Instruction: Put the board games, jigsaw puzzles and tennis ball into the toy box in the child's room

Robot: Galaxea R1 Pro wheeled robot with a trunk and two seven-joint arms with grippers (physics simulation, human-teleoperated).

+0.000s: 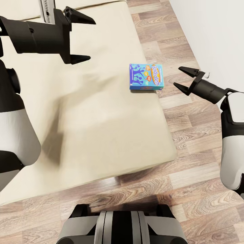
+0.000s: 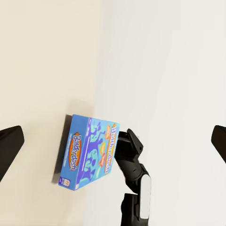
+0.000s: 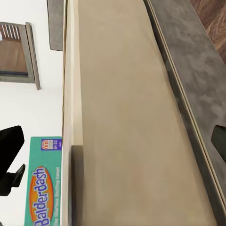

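A blue "Balderdash" board game [image 1: 146, 77] lies flat at the right edge of the bed [image 1: 84, 112], a wide beige mattress. My right gripper [image 1: 177, 76] hangs open over the floor just right of the box, fingers pointing at it, a small gap apart. In the right wrist view the box's teal side [image 3: 44, 188] shows beside the mattress [image 3: 122, 117]. My left gripper [image 1: 90, 40] is open above the mattress, up and left of the box. The left wrist view shows the box [image 2: 89, 153] ahead, with the right arm [image 2: 134, 174] behind it. The other toys, toy box and table are out of view.
Wood floor [image 1: 189, 128] runs along the bed's right side and foot. A white wall [image 1: 217, 34] stands close behind my right arm. My base [image 1: 118, 223] is at the foot of the bed. A grey padded strip [image 3: 188, 70] borders the mattress.
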